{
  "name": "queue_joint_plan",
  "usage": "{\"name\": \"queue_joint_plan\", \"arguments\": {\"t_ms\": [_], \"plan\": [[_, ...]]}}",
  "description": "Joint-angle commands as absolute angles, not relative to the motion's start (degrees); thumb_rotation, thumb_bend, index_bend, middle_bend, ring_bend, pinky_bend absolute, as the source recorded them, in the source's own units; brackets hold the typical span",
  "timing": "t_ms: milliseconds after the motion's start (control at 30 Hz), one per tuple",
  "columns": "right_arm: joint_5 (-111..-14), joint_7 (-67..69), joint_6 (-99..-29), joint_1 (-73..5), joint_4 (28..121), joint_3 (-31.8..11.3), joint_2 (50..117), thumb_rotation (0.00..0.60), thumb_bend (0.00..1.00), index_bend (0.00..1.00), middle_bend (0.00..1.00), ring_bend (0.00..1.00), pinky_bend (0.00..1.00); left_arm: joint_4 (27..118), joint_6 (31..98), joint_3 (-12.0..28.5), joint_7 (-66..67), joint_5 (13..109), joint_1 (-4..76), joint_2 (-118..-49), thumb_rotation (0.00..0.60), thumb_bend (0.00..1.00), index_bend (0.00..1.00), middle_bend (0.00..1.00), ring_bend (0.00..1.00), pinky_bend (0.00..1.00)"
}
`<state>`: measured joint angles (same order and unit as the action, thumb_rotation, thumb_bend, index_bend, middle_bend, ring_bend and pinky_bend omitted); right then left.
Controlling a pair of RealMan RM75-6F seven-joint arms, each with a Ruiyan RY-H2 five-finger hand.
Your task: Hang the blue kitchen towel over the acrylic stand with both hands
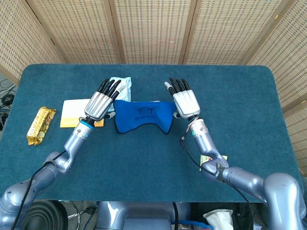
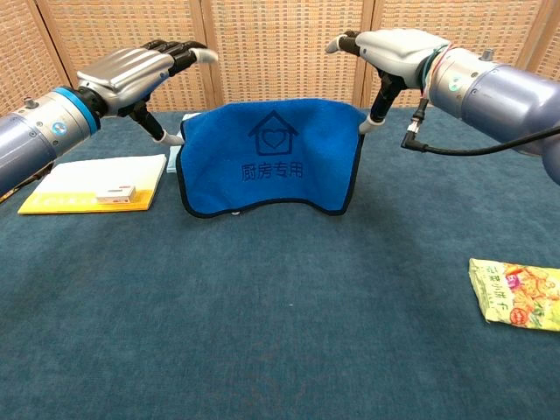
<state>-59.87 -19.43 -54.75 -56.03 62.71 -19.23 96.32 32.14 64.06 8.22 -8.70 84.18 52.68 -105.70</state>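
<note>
The blue towel (image 2: 273,157) hangs draped over the stand, which it hides, near the middle of the blue surface (image 2: 289,332), its printed face toward the chest camera and its lower hem curving just above the cloth. The left hand (image 2: 131,72) hovers off the towel's left edge, fingers (image 2: 188,52) spread and holding nothing. The right hand (image 2: 394,48) hovers at the right edge, fingers apart, thumb pointing down beside the top corner. A yellow pad (image 2: 92,184) lies left, a snack packet (image 2: 516,293) front right, a candy bar (image 1: 40,125) far left. Open surface lies in front.
</note>
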Motion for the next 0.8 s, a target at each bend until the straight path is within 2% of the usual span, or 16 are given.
{"name": "queue_joint_plan", "arguments": {"t_ms": [33, 233, 433, 600, 800], "plan": [[-60.05, -19.67, -55.28, -55.77, 63.32, -19.29, 95.96, 0.600, 0.10, 0.00, 0.00, 0.00, 0.00, 32.71, 64.30, 8.44, -8.25, 83.94, 52.40, -105.16, 0.600, 0.14, 0.00, 0.00, 0.00, 0.00], [-59.66, -21.61, -56.93, -54.34, 66.97, -19.22, 93.60, 0.600, 0.10, 0.00, 0.00, 0.00, 0.00, 35.78, 64.80, 8.88, -6.55, 83.11, 51.02, -102.51, 0.600, 0.14, 0.00, 0.00, 0.00, 0.00], [-60.41, -22.90, -60.34, -50.78, 73.43, -17.95, 89.12, 0.600, 0.10, 0.00, 0.00, 0.00, 0.00, 42.94, 66.18, 9.80, -3.37, 81.05, 47.78, -97.39, 0.600, 0.10, 0.00, 0.00, 0.00, 0.00], [-62.50, -21.87, -64.41, -45.86, 78.82, -15.73, 84.21, 0.600, 0.10, 0.00, 0.00, 0.00, 0.00, 54.31, 69.95, 9.98, 1.06, 78.44, 41.72, -90.50, 0.600, 0.00, 0.00, 0.00, 0.00, 0.00], [-66.45, -17.94, -69.88, -39.47, 83.97, -12.82, 79.24, 0.600, 0.02, 0.00, 0.00, 0.00, 0.00, 69.39, 77.35, 9.39, 5.67, 75.59, 32.93, -82.78, 0.600, 0.00, 0.00, 0.00, 0.00, 0.00]]}}
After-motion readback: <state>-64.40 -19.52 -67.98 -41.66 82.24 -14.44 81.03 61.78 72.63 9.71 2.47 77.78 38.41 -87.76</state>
